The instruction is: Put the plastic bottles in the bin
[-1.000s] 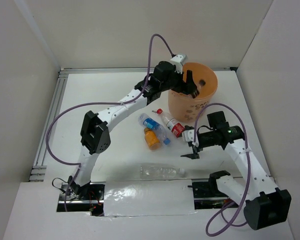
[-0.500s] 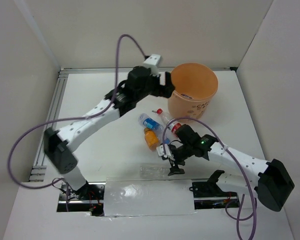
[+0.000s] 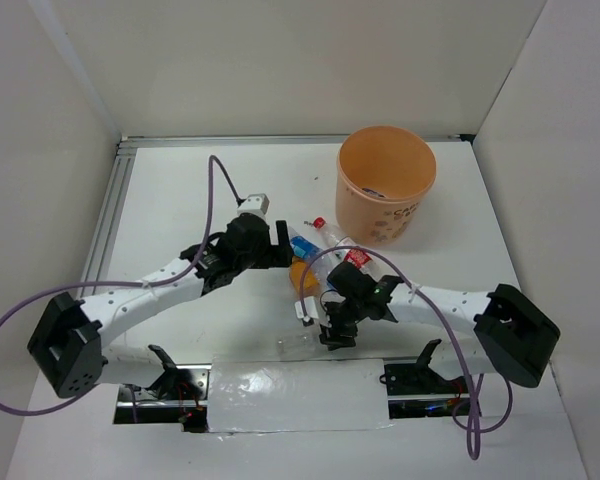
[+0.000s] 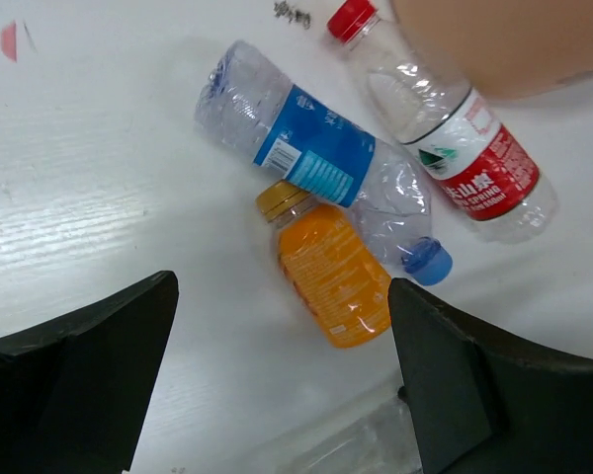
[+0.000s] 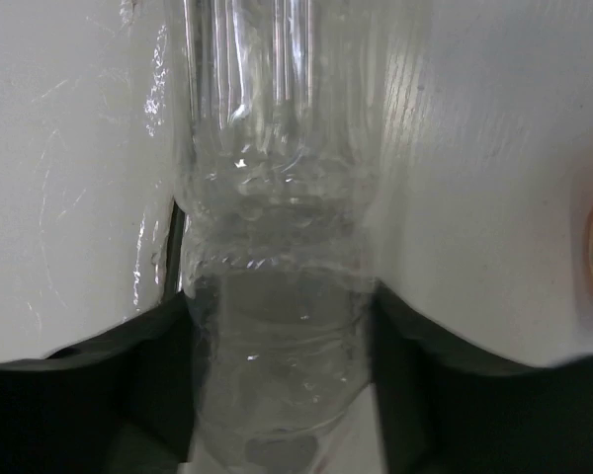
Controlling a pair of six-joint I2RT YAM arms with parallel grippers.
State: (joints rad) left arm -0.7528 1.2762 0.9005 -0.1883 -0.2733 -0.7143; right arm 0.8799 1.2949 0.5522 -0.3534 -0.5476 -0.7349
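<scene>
The right gripper (image 5: 277,316) has its dark fingers (image 5: 128,375) spread wide on either side of a ribbed, crinkled, unlabelled clear bottle (image 5: 277,148) lying on the white table (image 5: 59,148). The bottle fills the gap between them, but whether they squeeze it cannot be told. The left gripper (image 4: 282,291) hangs with matte black fingers (image 4: 79,375) parted wide and empty over a stubby orange bottle (image 4: 336,281) that lies between them; beyond the tips lie a dented blue-labelled bottle (image 4: 311,148) and, toward the right finger, a red-capped, red-labelled bottle (image 4: 455,158) beside the smooth translucent orange bin (image 4: 494,39).
</scene>
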